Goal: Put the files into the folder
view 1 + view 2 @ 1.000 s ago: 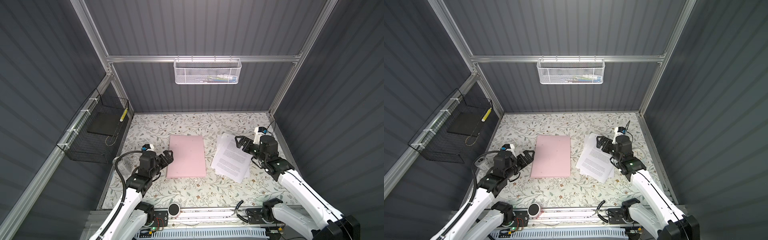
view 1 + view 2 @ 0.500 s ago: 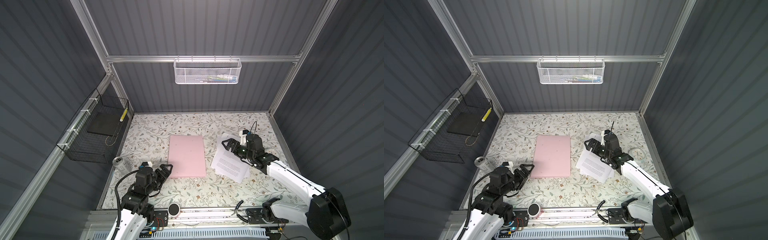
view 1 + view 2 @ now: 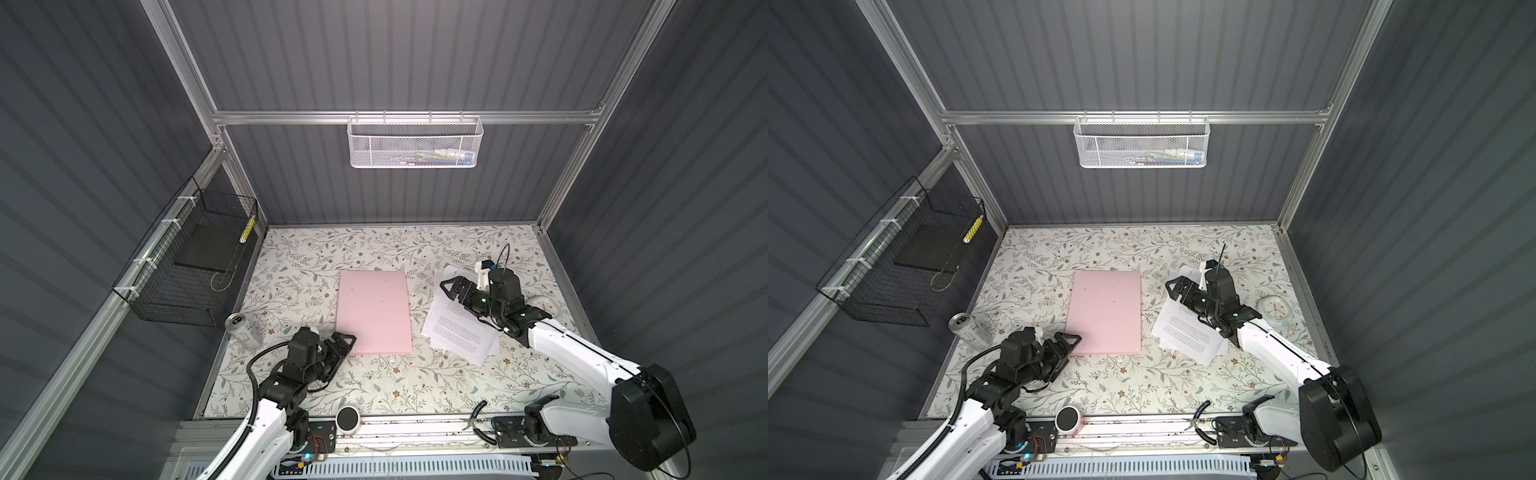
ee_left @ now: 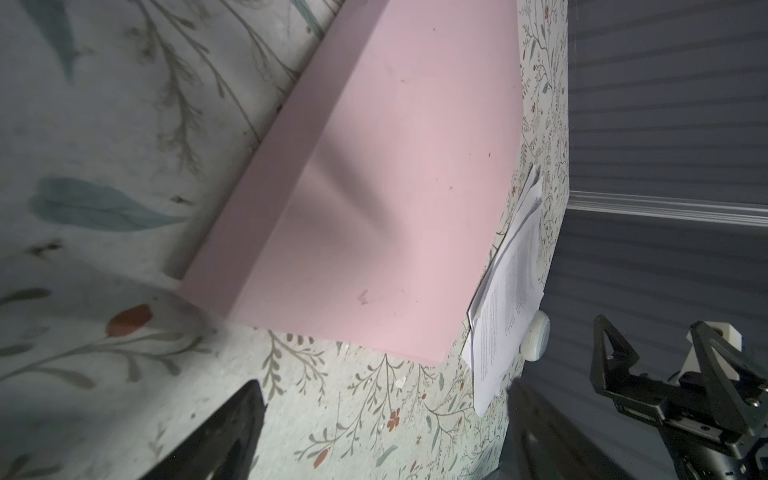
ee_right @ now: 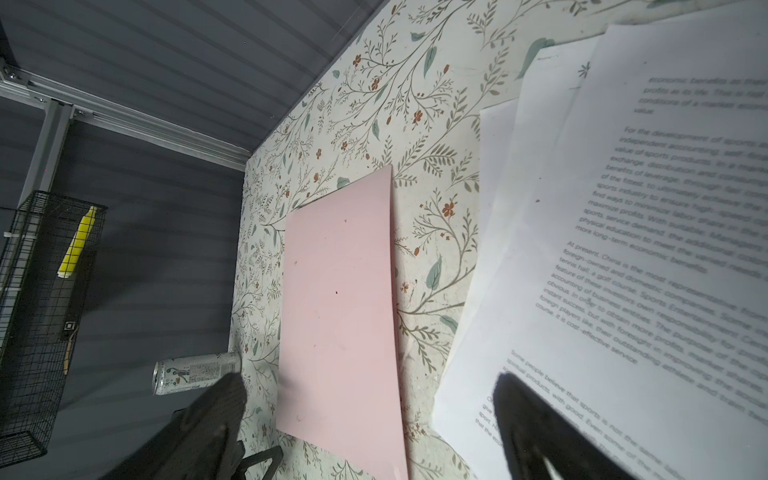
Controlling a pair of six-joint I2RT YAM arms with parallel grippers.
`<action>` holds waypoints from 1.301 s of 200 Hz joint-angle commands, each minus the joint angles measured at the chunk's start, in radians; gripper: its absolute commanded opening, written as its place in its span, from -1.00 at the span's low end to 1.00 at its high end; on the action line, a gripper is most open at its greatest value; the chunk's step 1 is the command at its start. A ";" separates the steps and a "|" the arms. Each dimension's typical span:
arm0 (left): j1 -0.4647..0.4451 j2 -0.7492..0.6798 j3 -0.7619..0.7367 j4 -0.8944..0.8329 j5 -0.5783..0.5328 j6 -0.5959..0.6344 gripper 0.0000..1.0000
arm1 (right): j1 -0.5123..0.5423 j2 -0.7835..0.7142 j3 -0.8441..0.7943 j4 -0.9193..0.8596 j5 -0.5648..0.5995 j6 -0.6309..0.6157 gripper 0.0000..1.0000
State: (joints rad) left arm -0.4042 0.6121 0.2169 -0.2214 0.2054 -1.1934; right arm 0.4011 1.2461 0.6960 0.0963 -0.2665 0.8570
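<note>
Top views both show your left gripper (image 3: pixel 344 341) and right gripper (image 3: pixel 451 286) spread empty by the closed folder (image 3: pixel 374 307) and papers (image 3: pixel 457 334), so you likely open its cover next.

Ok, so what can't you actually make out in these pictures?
Inside of the folder: it lies closed in every view; its cover hides it.
Number of files: sheets overlap, and the right arm covers part of them in both top views.
Contents of the white mesh basket: too small, behind mesh, in both top views.
</note>
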 commanded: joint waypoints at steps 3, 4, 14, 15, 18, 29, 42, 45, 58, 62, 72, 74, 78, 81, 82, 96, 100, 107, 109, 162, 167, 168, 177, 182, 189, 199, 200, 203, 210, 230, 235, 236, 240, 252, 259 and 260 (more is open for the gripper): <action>-0.070 0.051 -0.012 0.100 -0.067 -0.027 0.82 | 0.004 0.015 -0.010 0.031 -0.008 0.010 0.89; -0.073 0.054 -0.013 0.102 -0.071 -0.028 0.82 | 0.003 0.015 -0.010 0.031 -0.008 0.011 0.89; -0.099 0.082 -0.016 0.129 -0.094 -0.034 0.81 | 0.004 0.018 -0.011 0.035 -0.008 0.010 0.89; -0.101 0.086 -0.017 0.132 -0.096 -0.035 0.82 | 0.004 0.018 -0.011 0.035 -0.008 0.010 0.89; -0.109 0.095 -0.020 0.140 -0.101 -0.039 0.82 | 0.004 0.019 -0.010 0.036 -0.008 0.009 0.89; -0.136 0.129 -0.026 0.179 -0.120 -0.052 0.81 | 0.003 0.022 -0.010 0.034 -0.008 0.008 0.89; -0.167 0.160 -0.022 0.201 -0.152 -0.059 0.80 | 0.004 0.023 -0.013 0.036 -0.007 0.007 0.89; -0.174 0.165 -0.023 0.206 -0.157 -0.060 0.80 | 0.004 0.023 -0.013 0.036 -0.007 0.009 0.89; -0.190 0.186 -0.023 0.231 -0.182 -0.064 0.79 | 0.004 0.023 -0.014 0.037 -0.004 0.007 0.89; -0.193 0.191 -0.024 0.242 -0.187 -0.066 0.78 | 0.003 0.024 -0.014 0.037 -0.003 0.006 0.89; -0.200 0.207 -0.024 0.257 -0.202 -0.067 0.77 | 0.003 0.024 -0.017 0.039 0.000 0.004 0.89; -0.201 0.209 -0.025 0.260 -0.204 -0.067 0.77 | 0.004 0.024 -0.017 0.040 0.001 0.004 0.89; -0.202 0.216 -0.027 0.268 -0.207 -0.069 0.76 | 0.003 0.025 -0.017 0.042 0.001 0.004 0.90; -0.203 0.220 -0.029 0.275 -0.208 -0.069 0.76 | 0.003 0.025 -0.017 0.042 0.001 0.004 0.90; -0.203 0.221 -0.030 0.278 -0.209 -0.070 0.76 | 0.003 0.026 -0.017 0.042 0.001 0.005 0.90; -0.205 0.236 -0.032 0.296 -0.221 -0.070 0.74 | 0.003 0.026 -0.016 0.042 -0.001 0.003 0.90; -0.206 0.240 -0.034 0.299 -0.226 -0.070 0.73 | 0.003 0.026 -0.015 0.042 -0.002 0.004 0.90; -0.206 0.244 -0.038 0.308 -0.234 -0.072 0.73 | 0.003 0.026 -0.013 0.040 -0.002 0.002 0.89; -0.206 0.246 -0.040 0.314 -0.236 -0.071 0.73 | 0.003 0.026 -0.013 0.040 -0.002 0.001 0.90; -0.206 0.284 -0.094 0.452 -0.287 -0.081 0.71 | 0.002 0.030 -0.013 0.040 -0.003 -0.003 0.90; -0.208 0.285 -0.100 0.464 -0.293 -0.083 0.70 | 0.002 0.032 -0.013 0.042 -0.003 -0.003 0.90; -0.208 0.287 -0.101 0.466 -0.294 -0.084 0.71 | 0.002 0.032 -0.013 0.043 -0.004 -0.003 0.90; -0.208 0.284 -0.110 0.482 -0.308 -0.089 0.71 | 0.002 0.035 -0.015 0.047 -0.006 -0.001 0.89; -0.207 0.282 -0.114 0.492 -0.314 -0.090 0.71 | 0.002 0.037 -0.016 0.050 -0.008 0.000 0.90; -0.209 0.279 -0.121 0.507 -0.325 -0.092 0.70 | 0.002 0.041 -0.017 0.055 -0.012 0.001 0.90; -0.209 0.276 -0.124 0.511 -0.339 -0.095 0.69 | 0.002 0.047 -0.018 0.061 -0.019 0.004 0.90; -0.209 0.276 -0.123 0.512 -0.339 -0.095 0.69 | 0.002 0.048 -0.016 0.061 -0.020 0.005 0.90; -0.209 0.276 -0.121 0.513 -0.341 -0.092 0.69 | 0.002 0.051 -0.015 0.060 -0.022 0.004 0.89; -0.209 0.280 -0.112 0.511 -0.341 -0.079 0.68 | 0.002 0.055 -0.012 0.058 -0.026 0.004 0.89; -0.209 0.296 -0.102 0.522 -0.337 -0.071 0.67 | 0.002 0.065 -0.015 0.069 -0.033 0.011 0.89; -0.209 0.299 -0.104 0.530 -0.337 -0.073 0.66 | 0.002 0.068 -0.014 0.071 -0.035 0.010 0.89; -0.209 0.300 -0.105 0.531 -0.338 -0.074 0.66 | 0.002 0.068 -0.014 0.071 -0.035 0.010 0.89; -0.209 0.303 -0.108 0.538 -0.339 -0.076 0.65 | 0.002 0.070 -0.014 0.071 -0.035 0.010 0.89; -0.209 0.312 -0.120 0.567 -0.348 -0.077 0.63 | 0.002 0.074 -0.015 0.076 -0.039 0.010 0.89; -0.209 0.317 -0.121 0.570 -0.353 -0.080 0.63 | 0.002 0.077 -0.015 0.078 -0.042 0.009 0.89; -0.209 0.318 -0.121 0.570 -0.354 -0.080 0.63 | 0.002 0.078 -0.014 0.078 -0.043 0.008 0.89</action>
State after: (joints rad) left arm -0.6083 0.9150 0.1108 0.2993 -0.1139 -1.2728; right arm 0.4011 1.3106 0.6903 0.1482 -0.2909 0.8577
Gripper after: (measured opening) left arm 0.818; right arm 0.946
